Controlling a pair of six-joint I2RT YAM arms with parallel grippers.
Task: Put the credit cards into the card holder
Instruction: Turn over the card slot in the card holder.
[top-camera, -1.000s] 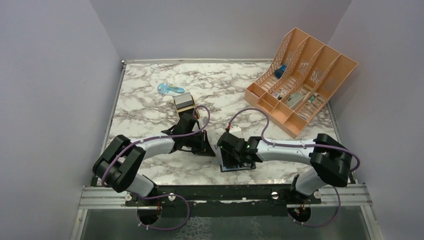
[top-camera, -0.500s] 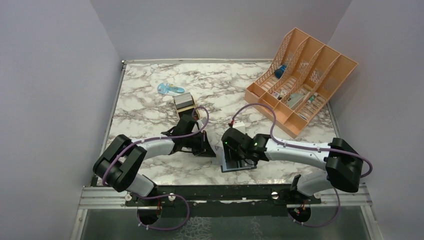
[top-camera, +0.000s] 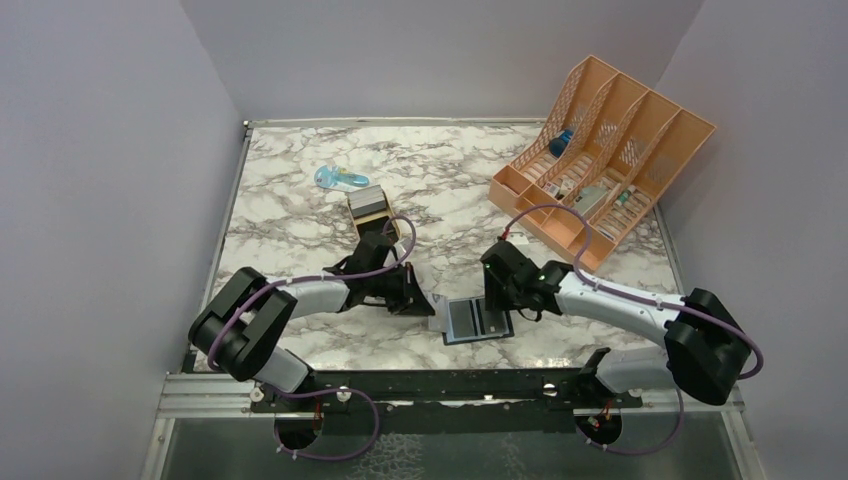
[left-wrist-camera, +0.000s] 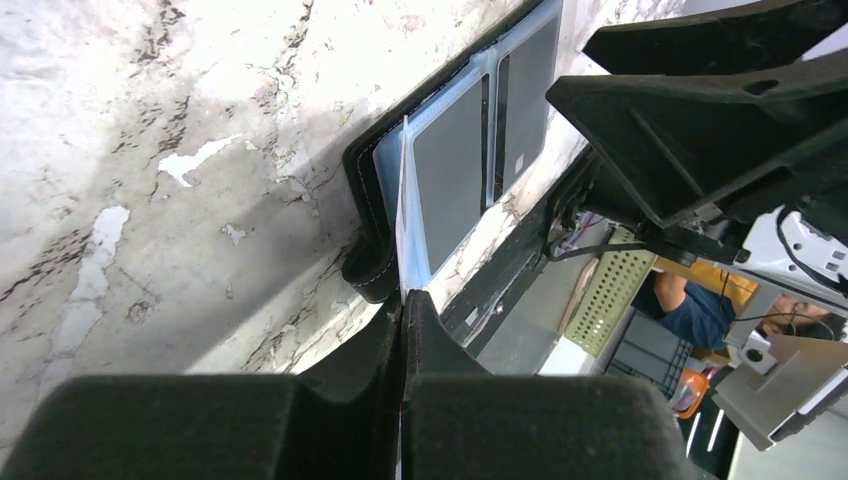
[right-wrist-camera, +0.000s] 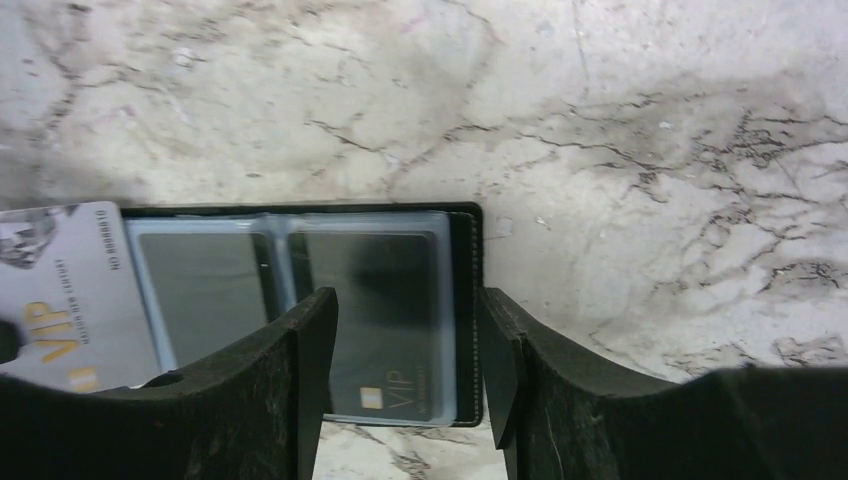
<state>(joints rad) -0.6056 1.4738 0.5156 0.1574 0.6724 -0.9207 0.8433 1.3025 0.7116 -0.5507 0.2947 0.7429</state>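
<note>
Small flat black hinged card holder (top-camera: 477, 320) lies open by the marble bench's (top-camera: 300, 200) near edge, blue-grey inside up. Left gripper (left-wrist-camera: 403, 300) is clamped on 1 thin grey plastic card (right-wrist-camera: 60, 290); right gripper (right-wrist-camera: 405, 310) stands part-open, empty.

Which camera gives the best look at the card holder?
Right wrist: the card holder lies open and face-on, its pockets clear, though the right fingers cover part. Top external shows it whole but small; left wrist shows it only at a steep angle.

Two arms (top-camera: 320, 292): white links, bulky black joints, purple cables (top-camera: 547, 207) looping alongside, all bolted to a black rail (top-camera: 450, 386).
</note>
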